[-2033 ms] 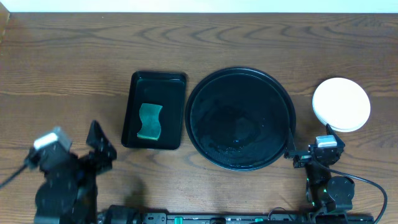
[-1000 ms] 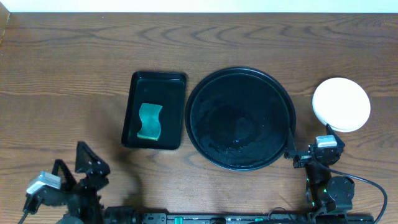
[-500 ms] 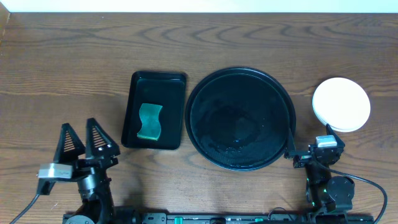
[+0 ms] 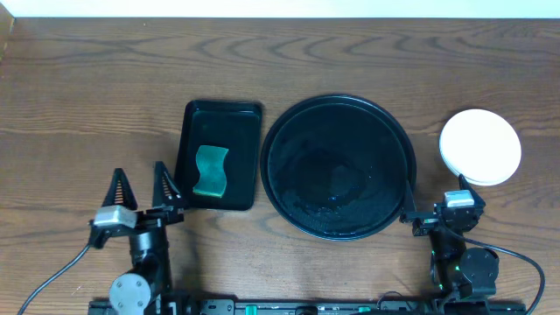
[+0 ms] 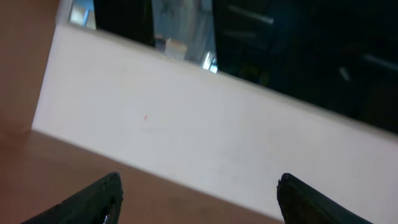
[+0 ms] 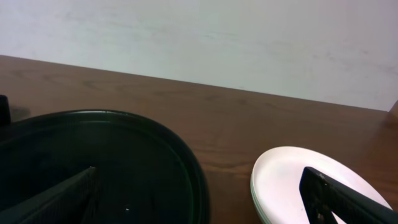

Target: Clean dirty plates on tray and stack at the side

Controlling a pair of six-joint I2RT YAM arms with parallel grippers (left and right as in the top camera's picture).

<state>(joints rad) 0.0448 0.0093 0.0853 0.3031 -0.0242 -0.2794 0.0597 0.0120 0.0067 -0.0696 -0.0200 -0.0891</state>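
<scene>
Nearest the robot, the left gripper (image 4: 140, 179) is hanging released and empty, its fingers spread wide, just beside the near corner of the small rectangular black tray (image 4: 223, 108). Its own camera is pointing up at a pale wall, so nothing of the task is showing there. On the other side, the right gripper (image 6: 199, 171) is likewise standing fully spread and grasping nothing. It is hovering well above the table at the near right edge of the large round black tray (image 4: 337, 98), with one finger close to the rim.

Further out, a wavy green sponge (image 4: 210, 171) is lying inside the rectangular tray. The round tray is showing only its wet-looking black floor, with no plate on it. Beyond the right gripper, the white round plates (image 4: 479, 147) are sitting stacked on the brown wooden bench (image 4: 87, 79), just off the tray's right side. No green smear is showing on the top one, and I cannot tell how many are in the stack.

Judging by this, the wiping and stacking are looking finished and the closing step is in hand. The next move is calling for little, only parking both arms clear of the stack without nudging it.
</scene>
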